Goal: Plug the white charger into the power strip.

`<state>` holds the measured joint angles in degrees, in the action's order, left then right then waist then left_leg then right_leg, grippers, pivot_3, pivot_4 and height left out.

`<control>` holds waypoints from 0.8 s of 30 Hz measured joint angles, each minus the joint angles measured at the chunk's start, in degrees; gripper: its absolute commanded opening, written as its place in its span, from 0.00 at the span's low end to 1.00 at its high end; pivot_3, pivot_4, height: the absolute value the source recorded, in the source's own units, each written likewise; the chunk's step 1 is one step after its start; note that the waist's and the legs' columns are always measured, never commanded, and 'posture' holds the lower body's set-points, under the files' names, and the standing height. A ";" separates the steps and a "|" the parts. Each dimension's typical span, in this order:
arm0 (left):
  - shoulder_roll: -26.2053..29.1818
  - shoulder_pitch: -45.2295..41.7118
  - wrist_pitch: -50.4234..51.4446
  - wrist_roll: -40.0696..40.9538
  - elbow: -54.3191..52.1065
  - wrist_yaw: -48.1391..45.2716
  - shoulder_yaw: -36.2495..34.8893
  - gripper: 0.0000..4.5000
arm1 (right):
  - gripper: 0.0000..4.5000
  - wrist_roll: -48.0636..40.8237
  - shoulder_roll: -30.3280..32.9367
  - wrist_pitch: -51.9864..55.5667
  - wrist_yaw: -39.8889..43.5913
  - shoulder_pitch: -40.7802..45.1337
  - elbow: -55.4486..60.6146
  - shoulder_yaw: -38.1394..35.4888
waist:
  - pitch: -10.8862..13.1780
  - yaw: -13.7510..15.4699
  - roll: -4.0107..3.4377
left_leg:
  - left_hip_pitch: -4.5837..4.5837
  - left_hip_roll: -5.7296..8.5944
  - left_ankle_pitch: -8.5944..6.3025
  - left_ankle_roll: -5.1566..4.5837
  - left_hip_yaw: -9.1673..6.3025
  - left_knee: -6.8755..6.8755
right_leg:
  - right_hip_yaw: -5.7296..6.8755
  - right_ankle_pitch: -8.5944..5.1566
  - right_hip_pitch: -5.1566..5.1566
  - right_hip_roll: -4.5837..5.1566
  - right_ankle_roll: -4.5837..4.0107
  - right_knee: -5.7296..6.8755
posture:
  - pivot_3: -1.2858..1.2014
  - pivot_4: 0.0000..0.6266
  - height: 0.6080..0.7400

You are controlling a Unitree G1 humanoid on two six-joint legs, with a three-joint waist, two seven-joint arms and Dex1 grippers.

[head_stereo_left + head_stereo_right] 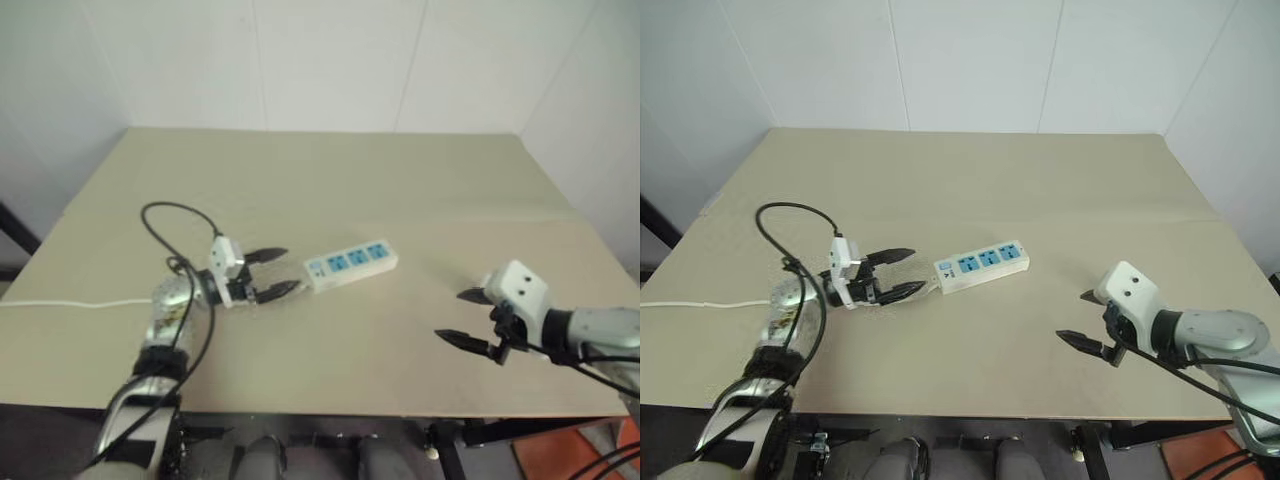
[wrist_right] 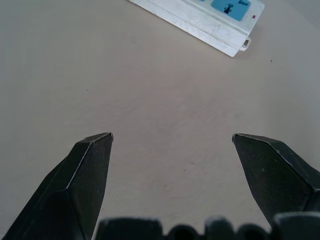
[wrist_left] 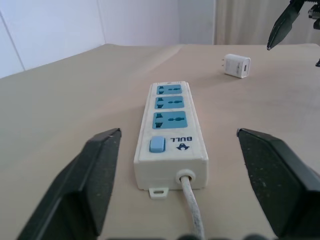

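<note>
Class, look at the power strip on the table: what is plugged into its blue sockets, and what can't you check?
Nothing: the power strip's three blue sockets are empty. The white charger lies apart on the table. The strip's underside is hidden.

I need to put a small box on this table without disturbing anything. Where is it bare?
The far half of the table, behind the power strip, is bare, as is the near middle between the two grippers. It is crowded where the left gripper flanks the strip's cord end.
</note>
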<state>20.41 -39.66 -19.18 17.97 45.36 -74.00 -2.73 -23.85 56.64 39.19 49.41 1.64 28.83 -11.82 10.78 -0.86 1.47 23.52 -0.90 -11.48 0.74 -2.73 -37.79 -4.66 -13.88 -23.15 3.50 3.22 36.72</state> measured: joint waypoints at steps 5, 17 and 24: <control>-1.55 -6.24 -4.83 -1.01 12.61 -2.34 -0.27 0.99 | 1.00 -0.06 -0.21 0.08 -0.93 -1.44 1.43 -0.94 | 0.01 -0.13 0.01 | 0.08 0.01 0.00 0.00 -0.03 0.00 | 0.01 0.00 -0.06 -0.01 0.01 0.01 | 0.52 0.24 1.00; -3.90 -11.62 -4.60 -4.70 26.02 -0.40 -2.18 0.99 | 1.00 -1.11 -0.53 2.02 -2.18 -5.16 4.95 -4.92 | 0.01 0.01 0.02 | 0.09 0.03 0.00 0.00 -0.07 -0.01 | 0.04 0.01 -0.04 -0.01 0.05 0.02 | 0.52 0.24 1.00; -5.33 -12.13 -4.18 -7.53 27.63 -1.87 -2.12 0.99 | 1.00 -1.11 -0.53 2.94 -2.45 -6.37 6.02 -5.73 | 0.01 0.00 0.02 | 0.09 0.03 0.00 0.00 -0.08 -0.01 | 0.04 0.01 -0.05 0.00 0.05 0.02 | 0.52 0.24 1.00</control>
<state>15.09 -51.79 -23.36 10.44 73.00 -75.87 -4.84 -24.95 56.11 42.13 46.96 -4.74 34.85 -17.55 10.79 -0.87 1.49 23.62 -0.87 -11.48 0.74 -2.80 -37.81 -4.61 -13.88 -23.20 3.49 3.27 36.75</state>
